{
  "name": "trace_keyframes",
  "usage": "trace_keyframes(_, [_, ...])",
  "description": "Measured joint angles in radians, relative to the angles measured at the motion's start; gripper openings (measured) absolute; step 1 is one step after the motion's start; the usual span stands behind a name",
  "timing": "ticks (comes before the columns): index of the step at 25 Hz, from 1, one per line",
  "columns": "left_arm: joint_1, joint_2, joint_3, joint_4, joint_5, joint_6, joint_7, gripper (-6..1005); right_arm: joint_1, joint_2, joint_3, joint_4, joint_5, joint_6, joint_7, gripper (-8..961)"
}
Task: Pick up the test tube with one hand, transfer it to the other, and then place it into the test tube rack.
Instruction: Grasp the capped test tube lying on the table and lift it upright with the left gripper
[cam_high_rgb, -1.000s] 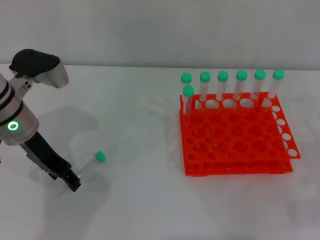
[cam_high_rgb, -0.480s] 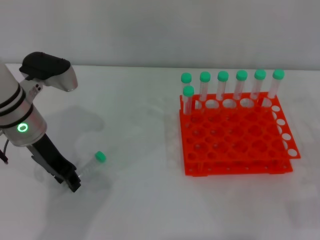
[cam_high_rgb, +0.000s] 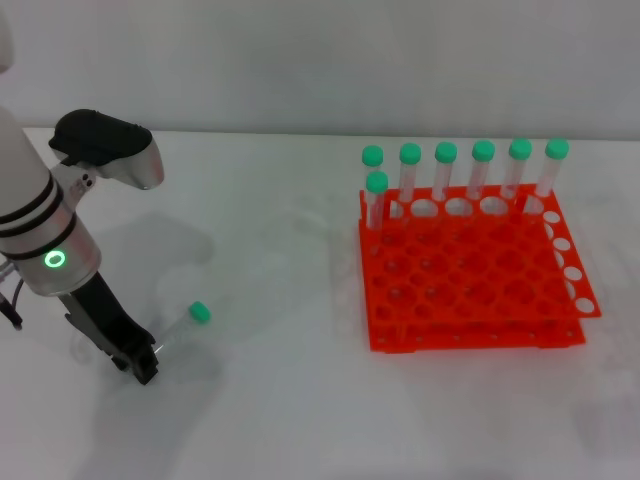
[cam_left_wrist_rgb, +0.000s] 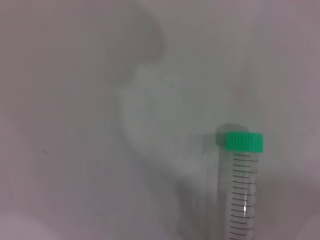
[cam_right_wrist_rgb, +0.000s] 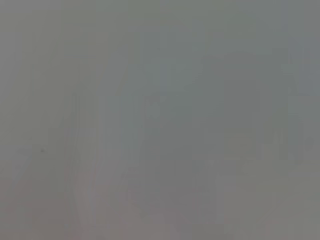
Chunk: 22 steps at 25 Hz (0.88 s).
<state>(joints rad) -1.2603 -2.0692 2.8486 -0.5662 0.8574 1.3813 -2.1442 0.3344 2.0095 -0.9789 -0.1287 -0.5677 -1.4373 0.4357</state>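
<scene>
The test tube (cam_high_rgb: 183, 328) lies on the white table at the left, its mint-green cap pointing away from my left gripper. It also shows in the left wrist view (cam_left_wrist_rgb: 242, 195), cap farthest from the camera. My left gripper (cam_high_rgb: 146, 366), black on the green-ringed arm, is low at the table, right at the tube's capless end. The orange-red test tube rack (cam_high_rgb: 470, 338) stands at the right with several identical capped tubes (cam_high_rgb: 446, 172) upright in its back rows. My right gripper is out of view; the right wrist view shows only blank grey.
The white table (cam_high_rgb: 280, 400) reaches back to a grey wall. The left arm's wrist and black-capped elbow (cam_high_rgb: 100, 145) hang over the table's left side. Open tabletop lies between the lying tube and the rack.
The left arm's upper part has shifted right and slightly down, while the gripper tip stays by the tube's end. The tube and rack have not moved.
</scene>
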Motion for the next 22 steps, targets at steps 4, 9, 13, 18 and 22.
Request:
trace_keyframes(4, [-0.001, 0.000, 0.000, 0.003, 0.006, -0.013, -0.007, 432, 0.001, 0.000, -0.001, 0.002, -0.004, 0.000, 0.000, 873])
trace_keyframes(9, [-0.002, 0.000, 0.000, 0.026, 0.024, -0.028, -0.030, 264, 0.002, 0.001, -0.002, 0.003, -0.007, 0.000, 0.000, 873])
trace_keyframes(13, [-0.006, 0.000, 0.000, 0.028, 0.029, -0.040, -0.032, 207, 0.004, 0.001, -0.004, 0.003, -0.008, 0.000, 0.000, 873])
trace_keyframes(18, [-0.024, 0.004, 0.000, 0.011, 0.015, -0.049, -0.020, 191, 0.005, 0.002, -0.008, 0.003, -0.011, -0.004, 0.018, 873])
trace_keyframes(22, [-0.043, 0.013, 0.000, -0.038, -0.055, -0.044, 0.046, 192, 0.002, 0.001, -0.033, -0.005, -0.011, -0.008, 0.043, 872])
